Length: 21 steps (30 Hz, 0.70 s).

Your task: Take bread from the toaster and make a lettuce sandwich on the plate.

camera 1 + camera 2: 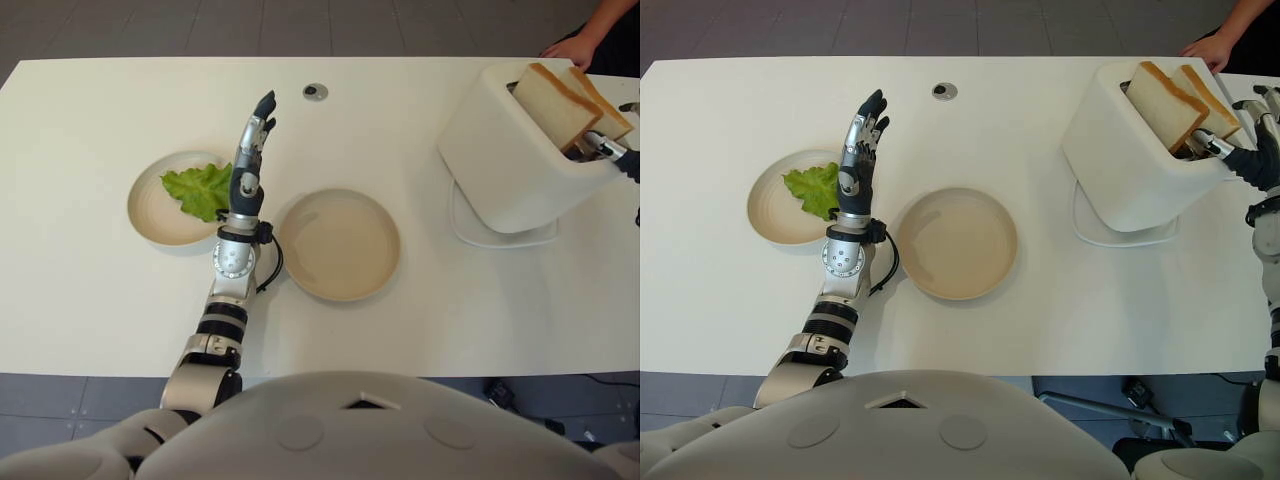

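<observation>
Bread (1165,100) stands as two slices in the tilted toaster (1120,175); the right hand (1255,150) is against it, grip impossible to tell. The left hand (853,165) is spread and empty, with lettuce (812,188) just left of its fingers (870,112) and the plate (958,290) to their right.

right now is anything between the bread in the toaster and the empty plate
Nothing visible: bare table lies between the bread in the toaster and the empty plate; the left hand stands left of that plate.
</observation>
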{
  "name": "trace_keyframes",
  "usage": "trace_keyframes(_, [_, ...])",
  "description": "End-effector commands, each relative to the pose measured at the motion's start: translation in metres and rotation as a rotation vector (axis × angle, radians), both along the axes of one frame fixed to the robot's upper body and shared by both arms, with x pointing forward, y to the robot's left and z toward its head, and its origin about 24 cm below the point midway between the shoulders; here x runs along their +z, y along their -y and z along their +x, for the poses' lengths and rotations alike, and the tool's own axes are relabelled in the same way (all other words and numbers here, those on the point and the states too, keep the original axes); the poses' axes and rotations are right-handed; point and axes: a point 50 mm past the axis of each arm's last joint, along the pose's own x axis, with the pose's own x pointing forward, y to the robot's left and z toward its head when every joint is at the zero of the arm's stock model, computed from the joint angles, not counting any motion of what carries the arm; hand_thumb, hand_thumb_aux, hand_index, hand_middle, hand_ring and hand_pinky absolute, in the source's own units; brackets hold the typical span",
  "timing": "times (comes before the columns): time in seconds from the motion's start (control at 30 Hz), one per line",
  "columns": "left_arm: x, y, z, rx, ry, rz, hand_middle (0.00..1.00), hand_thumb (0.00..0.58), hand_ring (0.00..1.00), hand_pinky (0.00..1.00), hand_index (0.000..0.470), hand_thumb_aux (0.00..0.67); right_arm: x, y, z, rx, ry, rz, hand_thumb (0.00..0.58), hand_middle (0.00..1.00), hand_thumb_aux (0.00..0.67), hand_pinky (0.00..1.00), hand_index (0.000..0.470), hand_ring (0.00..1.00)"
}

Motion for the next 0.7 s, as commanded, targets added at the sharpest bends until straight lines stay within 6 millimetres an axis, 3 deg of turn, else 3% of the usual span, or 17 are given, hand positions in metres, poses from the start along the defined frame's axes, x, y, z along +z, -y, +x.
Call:
trace_keyframes(0.03, [0.000,0.003,-0.002,-0.008,-0.005,0.000,0.00,0.000,0.00,0.00,0.000,0.000,-0.005,-0.009,-0.001,0.065,-0.036,0.005,0.580,1.00,0.670,1.00,0.470,1.00])
trace_keyframes(0.3, [-0.001,-0.002,-0.004,0.004,-0.008,0.003,0.00,0.000,0.00,0.00,0.000,0.000,0.018,-0.043,-0.006,0.198,0.177,-0.032,0.580,1.00,0.670,1.00,0.470,1.00])
trace_keyframes(0.47, [-0.001,-0.003,-0.002,0.016,-0.011,-0.001,0.00,0.000,0.00,0.00,0.000,0.000,0.052,-0.054,-0.007,0.211,0.477,-0.072,0.580,1.00,0.670,1.00,0.470,1.00])
trace_keyframes(0.7, [-0.002,-0.004,-0.002,0.025,-0.011,-0.002,0.00,0.000,0.00,0.00,0.000,0.000,0.032,-0.043,0.002,0.173,0.408,-0.057,0.580,1.00,0.670,1.00,0.470,1.00])
